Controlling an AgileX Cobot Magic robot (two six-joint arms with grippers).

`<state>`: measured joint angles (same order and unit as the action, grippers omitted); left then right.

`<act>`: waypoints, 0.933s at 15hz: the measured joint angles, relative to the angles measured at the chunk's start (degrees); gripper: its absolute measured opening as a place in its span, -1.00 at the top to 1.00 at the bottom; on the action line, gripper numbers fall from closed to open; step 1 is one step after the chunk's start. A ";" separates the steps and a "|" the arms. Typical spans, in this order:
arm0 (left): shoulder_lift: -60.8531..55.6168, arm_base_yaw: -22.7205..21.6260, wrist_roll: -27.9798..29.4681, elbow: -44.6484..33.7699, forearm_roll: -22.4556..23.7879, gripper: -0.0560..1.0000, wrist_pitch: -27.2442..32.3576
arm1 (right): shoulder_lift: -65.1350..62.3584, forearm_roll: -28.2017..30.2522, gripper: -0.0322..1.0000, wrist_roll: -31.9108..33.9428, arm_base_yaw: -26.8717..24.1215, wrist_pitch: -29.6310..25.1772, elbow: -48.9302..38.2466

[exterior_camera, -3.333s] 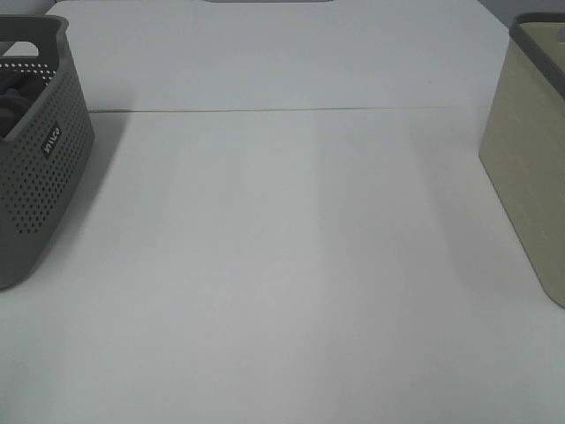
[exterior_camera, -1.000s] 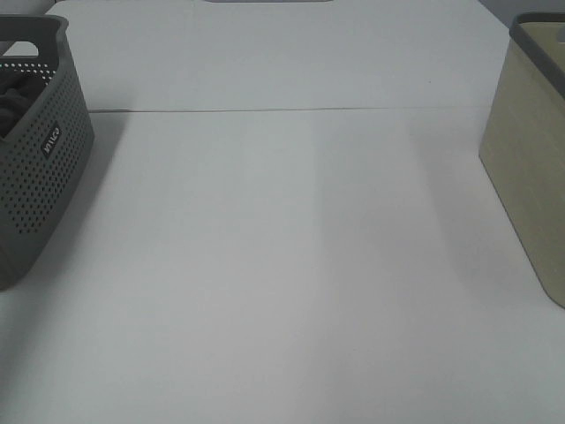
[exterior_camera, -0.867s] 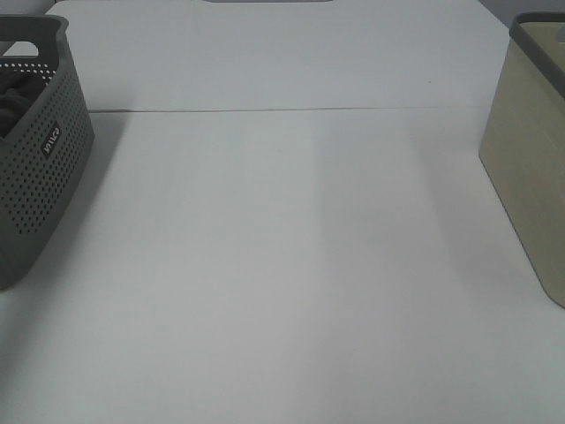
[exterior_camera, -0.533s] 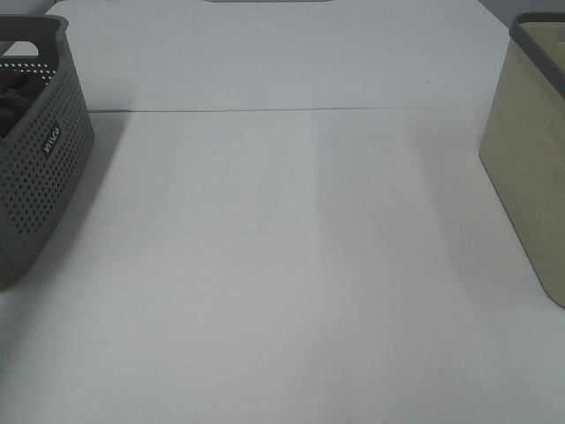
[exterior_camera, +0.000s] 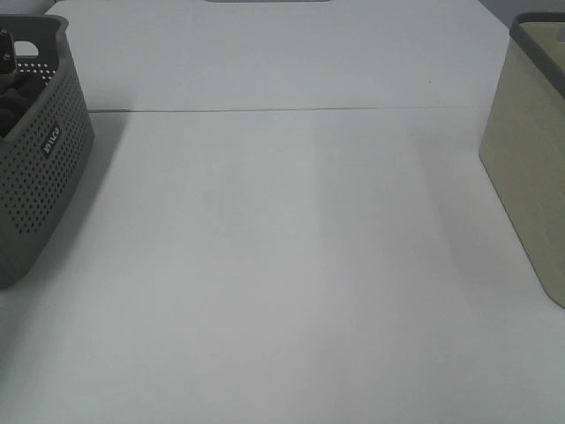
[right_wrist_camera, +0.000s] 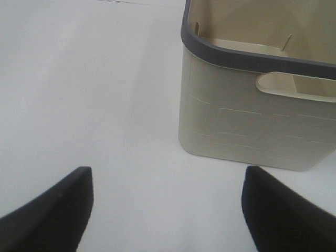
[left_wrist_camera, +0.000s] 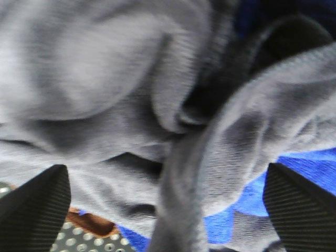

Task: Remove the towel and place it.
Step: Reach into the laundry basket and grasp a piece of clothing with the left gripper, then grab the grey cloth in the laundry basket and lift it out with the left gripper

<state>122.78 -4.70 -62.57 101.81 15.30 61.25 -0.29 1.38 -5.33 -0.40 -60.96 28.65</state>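
Observation:
The dark grey towel (left_wrist_camera: 121,105) lies bunched in the grey perforated basket (exterior_camera: 44,150) at the left edge of the table; a dark fold of it (exterior_camera: 12,99) shows over the rim in the exterior view. My left gripper (left_wrist_camera: 168,210) is open, low over the towel, with a raised fold between its fingers (left_wrist_camera: 34,205). A small part of that arm (exterior_camera: 5,49) shows at the basket's top. My right gripper (right_wrist_camera: 168,210) is open and empty above the white table, in front of the beige basket (right_wrist_camera: 252,115).
A blue cloth (left_wrist_camera: 299,173) and a brown-orange item (left_wrist_camera: 92,223) lie under the towel in the grey basket. The beige basket (exterior_camera: 530,150) with a dark rim stands at the table's right edge, its inside bare. A seam (exterior_camera: 282,109) crosses the white table.
A small part of the left arm has come into view at the grey basket's top edge. The dark fold of towel in the basket has shifted slightly.

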 joint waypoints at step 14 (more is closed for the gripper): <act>-0.34 0.00 10.08 0.00 2.86 0.89 6.53 | 0.00 0.00 -0.54 0.00 0.00 0.06 0.00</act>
<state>122.44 -4.70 -52.48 101.81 18.16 67.78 -0.29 1.38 -5.33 -0.40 -60.91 28.65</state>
